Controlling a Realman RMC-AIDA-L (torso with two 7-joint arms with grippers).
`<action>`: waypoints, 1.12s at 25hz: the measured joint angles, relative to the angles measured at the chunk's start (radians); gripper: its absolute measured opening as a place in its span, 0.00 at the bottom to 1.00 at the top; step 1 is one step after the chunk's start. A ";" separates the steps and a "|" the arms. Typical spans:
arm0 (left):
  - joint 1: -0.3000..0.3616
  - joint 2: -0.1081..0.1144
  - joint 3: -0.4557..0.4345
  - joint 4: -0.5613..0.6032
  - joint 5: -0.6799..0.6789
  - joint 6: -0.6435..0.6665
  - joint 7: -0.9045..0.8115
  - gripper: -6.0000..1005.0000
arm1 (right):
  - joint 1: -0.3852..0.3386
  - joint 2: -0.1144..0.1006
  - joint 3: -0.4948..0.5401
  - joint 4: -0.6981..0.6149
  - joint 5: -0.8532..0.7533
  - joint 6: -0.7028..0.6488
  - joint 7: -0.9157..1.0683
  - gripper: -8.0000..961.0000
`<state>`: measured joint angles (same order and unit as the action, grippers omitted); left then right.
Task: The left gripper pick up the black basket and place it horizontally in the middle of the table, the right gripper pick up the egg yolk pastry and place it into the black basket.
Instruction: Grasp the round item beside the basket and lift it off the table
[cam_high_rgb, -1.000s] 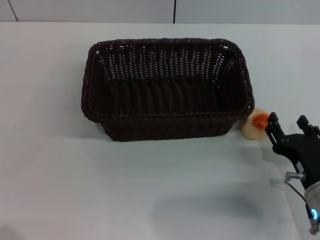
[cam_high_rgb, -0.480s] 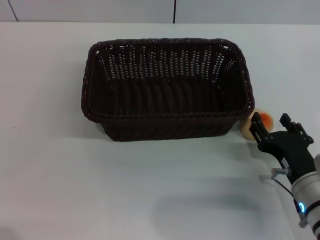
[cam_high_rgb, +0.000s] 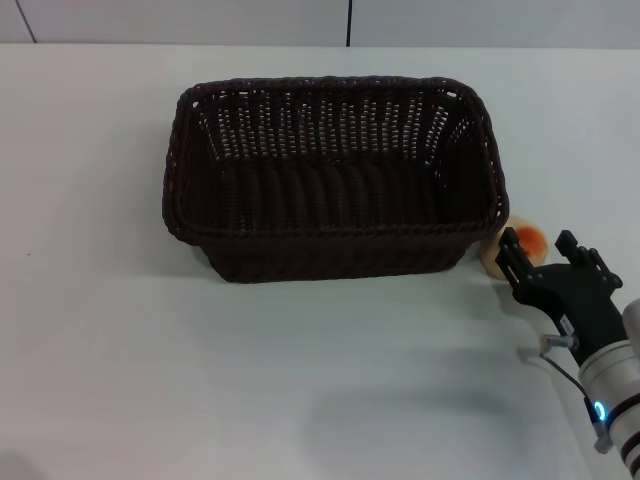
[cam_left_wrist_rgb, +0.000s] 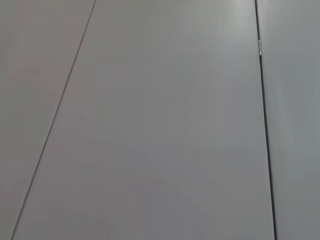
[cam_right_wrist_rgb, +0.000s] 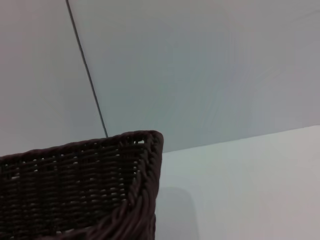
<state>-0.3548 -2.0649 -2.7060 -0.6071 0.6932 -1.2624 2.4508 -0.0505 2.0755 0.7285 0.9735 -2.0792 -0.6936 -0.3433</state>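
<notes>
Egg yolk pastry (cam_high_rgb: 510, 248) sits on the white worktop (cam_high_rgb: 100, 330), touching or just beside the near right corner of the black basket (cam_high_rgb: 335, 178). Only part of it shows: cream body, orange-red patch facing up, the rest hidden behind the right pincer's fingers.

Right pincer (cam_high_rgb: 541, 256) is low at the pastry, fingers apart, one fingertip (cam_high_rgb: 508, 240) in front of the pastry's basket side, the other on the outer side. Pastry lies between or just behind the tips; can't tell if there's contact. Nothing clamped. Blue light (cam_high_rgb: 599, 410) is lit on the wrist segment near the bottom right edge of the head view.

Basket stands upright mid-worktop, long side across the head view, open top up, nothing inside. Right wrist view catches just one basket corner (cam_right_wrist_rgb: 142, 165) with the rolled rim, grey wall panels behind it.

Left pincer not visible in any view; left wrist view shows only grey wall panels (cam_left_wrist_rgb: 160, 120) with thin seams.
</notes>
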 joint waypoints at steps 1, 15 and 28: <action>0.000 0.000 0.000 0.000 0.000 0.000 0.000 0.76 | 0.000 0.000 0.000 0.000 0.000 0.000 0.000 0.72; -0.001 -0.001 0.002 0.000 -0.007 -0.018 -0.001 0.76 | 0.033 0.000 -0.005 -0.023 0.013 0.019 0.007 0.70; 0.000 -0.001 0.000 0.000 -0.010 -0.031 -0.006 0.76 | 0.031 -0.002 -0.013 -0.024 0.005 0.021 0.025 0.68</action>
<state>-0.3550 -2.0663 -2.7059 -0.6074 0.6829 -1.2938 2.4446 -0.0191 2.0734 0.7152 0.9497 -2.0743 -0.6726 -0.3179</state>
